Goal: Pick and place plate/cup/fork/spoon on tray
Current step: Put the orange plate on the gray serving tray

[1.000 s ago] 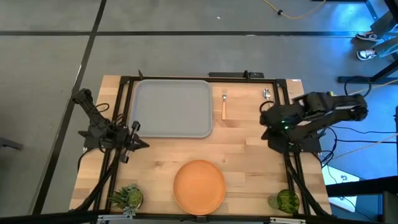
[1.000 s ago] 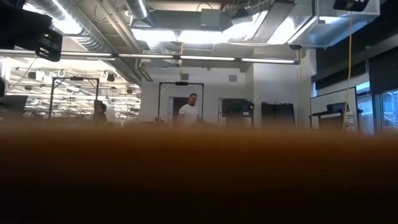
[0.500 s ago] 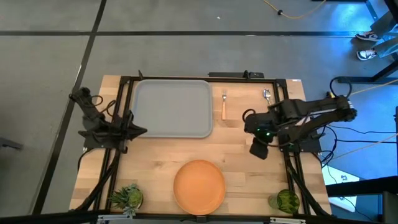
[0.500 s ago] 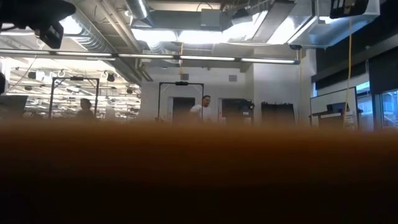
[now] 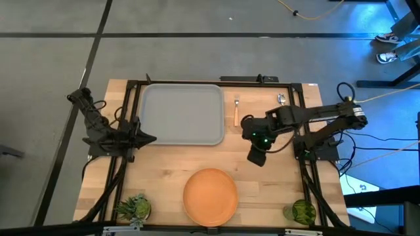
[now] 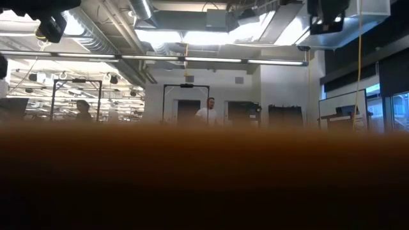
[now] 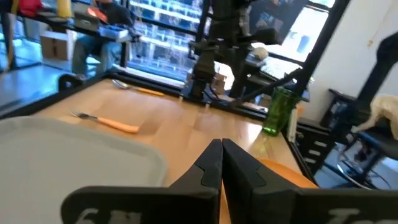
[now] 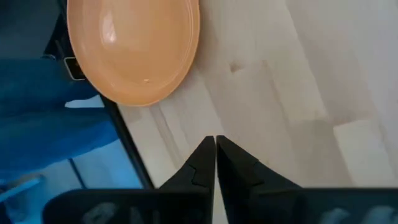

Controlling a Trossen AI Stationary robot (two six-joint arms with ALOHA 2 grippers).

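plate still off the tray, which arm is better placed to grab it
Right. The right gripper hangs over bare table just beyond the plate, fingers shut; the left gripper waits by the tray.

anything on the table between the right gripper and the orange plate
Nothing visible. The right gripper hangs over bare wood, fingers shut, and the stretch of table between it and the plate is bare. The fork lies on the gripper's far side, near the tray.
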